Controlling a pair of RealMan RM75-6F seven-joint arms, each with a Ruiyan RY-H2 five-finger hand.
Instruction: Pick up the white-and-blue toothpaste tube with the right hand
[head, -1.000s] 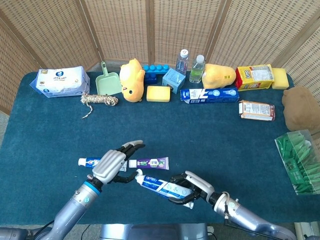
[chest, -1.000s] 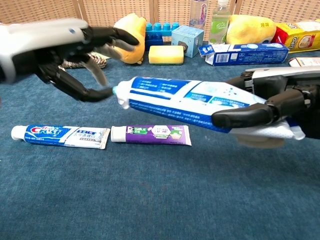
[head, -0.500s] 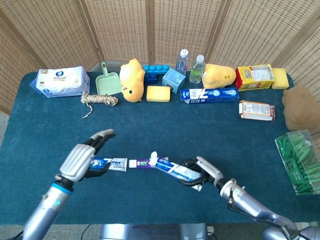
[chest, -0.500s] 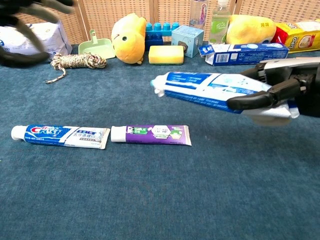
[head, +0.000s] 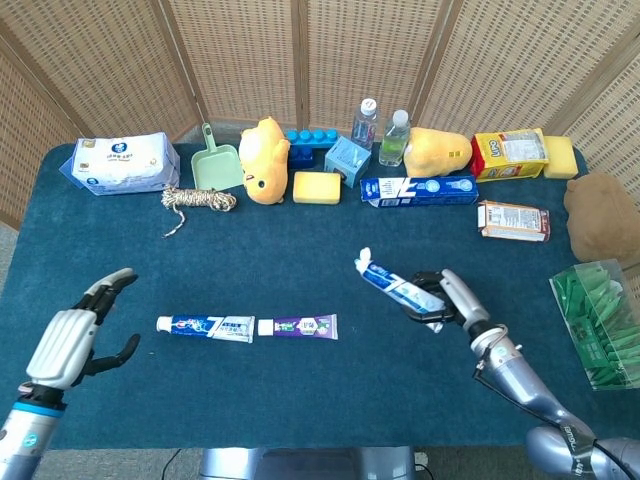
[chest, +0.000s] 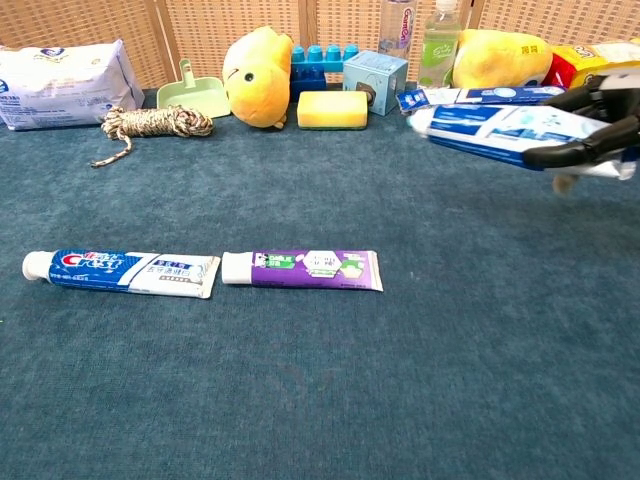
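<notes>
1. The tabletop (head: 300, 240) carries a dark teal cloth, and the clutter sits in a row along its far edge: a wet-wipe pack (head: 122, 163), a green dustpan (head: 216, 166), a coil of rope (head: 200, 199), a yellow plush duck (head: 264, 160), a yellow sponge (head: 317, 187), two bottles, and a boxed toothpaste (head: 418, 189). That row keeps the near half free as working room for the arms.
2. A clear box of green sachets (head: 600, 320) and a brown plush (head: 600, 215) stand at the right edge, well apart from the working area.
3. The left robot hand (head: 68, 343) is well above the near left corner with its fingers spread and nothing in them. It is well away from the tubes, and it is still moving out of the right arm's way.
4. The right robot hand (head: 445, 300) is closed around the tail end of the white-and-blue toothpaste tube (head: 398, 288), thumb below and fingers over it. Gripping the flat crimped end leaves the body and cap jutting out to the left.
5. In the chest view the tube shows clear of the cloth, level with the back row of things, so the pick-up looks essentially done.
6. Two other tubes lie end to end on the cloth near the front: a blue Crest tube (head: 205, 327) and a purple tube (head: 298, 326), untouched distractors.
</notes>
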